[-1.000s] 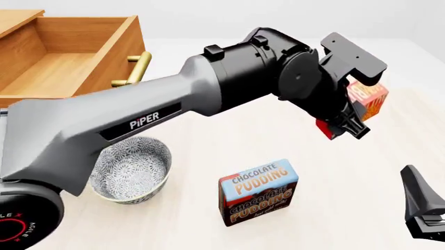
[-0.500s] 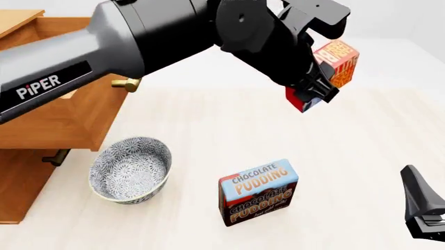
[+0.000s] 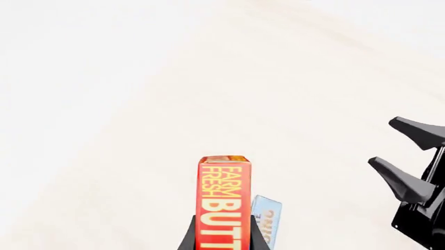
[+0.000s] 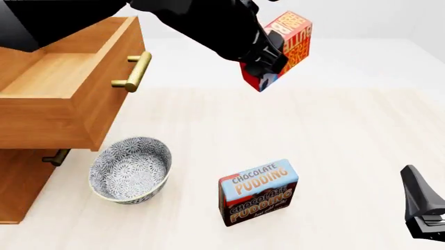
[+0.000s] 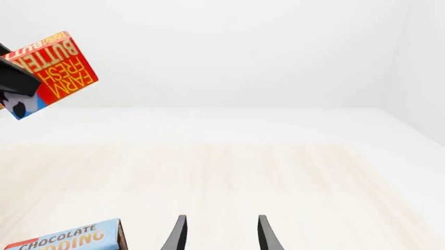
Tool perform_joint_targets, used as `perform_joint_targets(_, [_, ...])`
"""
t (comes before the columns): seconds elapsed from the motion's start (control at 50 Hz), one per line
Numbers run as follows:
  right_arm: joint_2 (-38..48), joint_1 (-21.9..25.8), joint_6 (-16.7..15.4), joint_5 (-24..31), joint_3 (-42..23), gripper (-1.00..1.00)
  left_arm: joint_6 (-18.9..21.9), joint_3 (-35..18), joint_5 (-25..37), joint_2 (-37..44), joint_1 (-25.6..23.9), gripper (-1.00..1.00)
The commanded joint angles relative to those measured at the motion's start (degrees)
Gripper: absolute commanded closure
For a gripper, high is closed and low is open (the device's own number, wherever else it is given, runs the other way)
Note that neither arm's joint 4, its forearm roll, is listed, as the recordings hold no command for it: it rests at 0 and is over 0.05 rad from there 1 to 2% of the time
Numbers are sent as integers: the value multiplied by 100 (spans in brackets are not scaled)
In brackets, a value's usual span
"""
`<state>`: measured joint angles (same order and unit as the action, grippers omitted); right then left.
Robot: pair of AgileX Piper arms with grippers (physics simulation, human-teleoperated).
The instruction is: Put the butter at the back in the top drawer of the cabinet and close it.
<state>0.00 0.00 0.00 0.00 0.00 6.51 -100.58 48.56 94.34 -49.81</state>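
The butter [image 4: 284, 44], a small red box with yellow lettering, hangs tilted in the air, held by my left gripper [image 4: 266, 63], which is shut on it. It is to the right of the open top drawer [image 4: 66, 78] of the cabinet [image 4: 20, 185] and about level with the brass handle [image 4: 135, 70]. The left wrist view shows the butter [image 3: 224, 200] between the fingers [image 3: 187, 239]. The right wrist view shows the butter [image 5: 56, 65] high up. My right gripper [image 5: 221, 232] is open and empty, low at the front right [image 4: 419, 208].
A patterned bowl [image 4: 131, 169] stands in front of the cabinet. The chocolate pudding box [image 4: 259, 191] stands upright at front centre, also in the right wrist view [image 5: 66, 240]. A lower drawer handle [image 4: 56, 156] pokes out under the open drawer.
My left arm has lifted the butter higher and carried it left, nearer the open drawer. The right gripper, the bowl and the pudding box have not moved.
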Motion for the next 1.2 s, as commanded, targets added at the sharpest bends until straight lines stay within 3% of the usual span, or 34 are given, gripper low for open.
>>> perform_joint_targets(0.02, [0,0,0,0,0,-100,152,359,152,-761,363,100])
perform_joint_targets(0.64, [0,0,0,0,0,-100,504,895,555,-1959,1389,100])
perform_joint_targets(1.2, [0,0,0,0,0,-100,717,975,1020,-2739,2294,100])
